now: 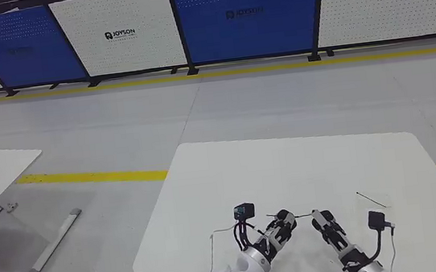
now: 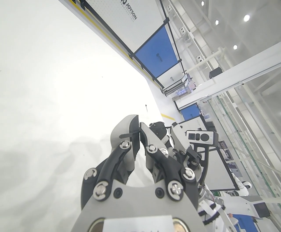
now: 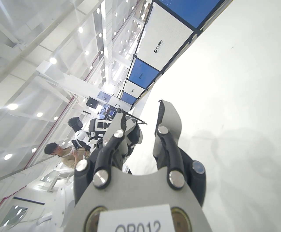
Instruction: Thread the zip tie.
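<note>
The left hand (image 2: 139, 127) is pinched shut on the zip tie (image 2: 126, 135), a thin black strip clamped crosswise between the pads. A short stub sticks out of one side of the grip. From the right wrist view, more of the zip tie (image 3: 137, 119) reaches out of the other side towards the right hand. The right hand (image 3: 140, 107) stands wide and holds nothing, just beside the left one and above the near part of the tabletop (image 1: 286, 169).

The strip looks very light and springy. It will likely bend under a sideways push and flick back when let go, and its smooth plastic may slide between the pads if it is gripped only lightly. A hold close to the free end should keep the tip from wobbling as it is steered into the head's slot. A hold further back would probably let the end droop or swing. I cannot tell which end carries the locking head.

Further out on the tabletop, well apart from both hands, lies a loose dark strip (image 1: 372, 198), possibly another tie.
</note>
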Motion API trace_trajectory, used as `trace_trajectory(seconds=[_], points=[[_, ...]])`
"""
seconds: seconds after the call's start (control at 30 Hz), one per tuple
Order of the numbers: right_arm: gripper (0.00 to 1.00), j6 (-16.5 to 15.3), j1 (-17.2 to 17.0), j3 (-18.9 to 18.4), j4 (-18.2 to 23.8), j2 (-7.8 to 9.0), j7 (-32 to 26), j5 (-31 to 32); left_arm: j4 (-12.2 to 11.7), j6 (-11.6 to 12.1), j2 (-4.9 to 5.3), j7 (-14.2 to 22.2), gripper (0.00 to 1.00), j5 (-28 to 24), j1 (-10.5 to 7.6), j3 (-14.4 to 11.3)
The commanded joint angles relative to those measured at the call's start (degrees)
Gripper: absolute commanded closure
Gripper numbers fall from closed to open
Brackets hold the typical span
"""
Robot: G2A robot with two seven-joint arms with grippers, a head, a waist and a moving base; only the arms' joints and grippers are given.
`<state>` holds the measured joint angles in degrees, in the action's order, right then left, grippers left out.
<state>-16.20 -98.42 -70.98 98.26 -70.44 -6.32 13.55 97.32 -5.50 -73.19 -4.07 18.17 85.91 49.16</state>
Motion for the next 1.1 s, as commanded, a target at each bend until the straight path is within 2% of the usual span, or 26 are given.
trace_trajectory(seconds=[0.0, 0.07, 0.1, 0.3, 0.5, 0.67, 0.7, 0.73, 0.77, 0.8, 0.83, 0.87, 0.93, 0.97, 1.07], points=[[0.89, 0.0, 0.0, 0.0, 0.0, -0.01, 0.1, 0.0, 0.0, -0.1, -0.03, 0.0, 1.0, 0.0, 0.01, 0.0], [0.99, 0.0, -0.1, 0.0, 0.0, -0.03, 0.2, 0.1, -0.1, -0.2, -0.06, 0.0, 1.0, 0.0, 0.02, 0.0], [1.0, 0.0, -0.1, 0.0, 0.0, -0.03, 0.2, 0.1, -0.1, -0.2, -0.07, 0.0, 1.0, 0.0, 0.04, 0.1], [1.0, -0.1, 0.0, 0.1, -0.1, -0.09, 0.2, 0.3, 0.0, 0.1, -0.13, -0.1, 1.0, 0.0, 0.21, 0.2], [1.0, 0.1, 0.2, 0.4, -0.3, -0.12, -0.2, 0.6, 0.4, 1.9, -0.14, 0.3, 1.0, 0.3, 0.44, 0.0], [1.0, 0.0, 0.1, 0.2, -0.2, -0.14, 0.2, 0.6, 0.1, 1.5, -0.13, 1.2, 1.0, 0.7, 0.29, 0.1], [1.0, 0.1, 0.0, 0.1, -0.2, -0.15, 0.4, 0.7, 0.2, 1.3, -0.16, 0.7, 0.33, 0.3, 0.41, 0.2], [1.0, 0.3, 0.0, 0.1, -0.2, -0.15, 0.5, 0.8, 0.2, 1.2, -0.19, 0.6, 0.15, 0.3, 0.43, 0.2], [1.0, 0.4, 0.0, 0.0, -0.2, -0.15, 0.6, 0.8, 0.2, 1.2, -0.18, 0.6, 0.12, 0.4, 0.42, 0.3], [1.0, 0.5, -0.1, 0.0, -0.2, -0.16, 0.7, 0.8, 0.2, 1.2, -0.19, 0.4, 0.16, 0.3, 0.49, 0.4], [1.0, 0.7, -0.1, -0.1, -0.2, -0.16, 0.7, 0.8, 0.3, 1.2, -0.18, 0.3, 0.27, 0.4, 0.58, 0.5], [1.0, 0.9, -0.1, -0.1, -0.2, -0.17, 0.7, 0.8, 0.3, 1.2, -0.17, 0.3, 0.33, 0.4, 0.63, 0.5], [1.0, 1.2, -0.1, -0.1, -0.2, -0.18, 0.7, 0.8, 0.4, 1.1, -0.17, 0.0, 0.39, 0.4, 0.78, 0.7], [1.0, 1.4, -0.1, -0.2, -0.2, -0.19, 0.8, 1.0, 0.5, 1.1, -0.16, -0.1, 0.5, 0.4, 0.85, 0.8], [1.0, 1.7, -0.1, -0.2, -0.1, -0.2, 1.1, 1.3, 0.7, 1.0, -0.17, -0.4, 0.52, 0.3, 1.02, 1.1]])
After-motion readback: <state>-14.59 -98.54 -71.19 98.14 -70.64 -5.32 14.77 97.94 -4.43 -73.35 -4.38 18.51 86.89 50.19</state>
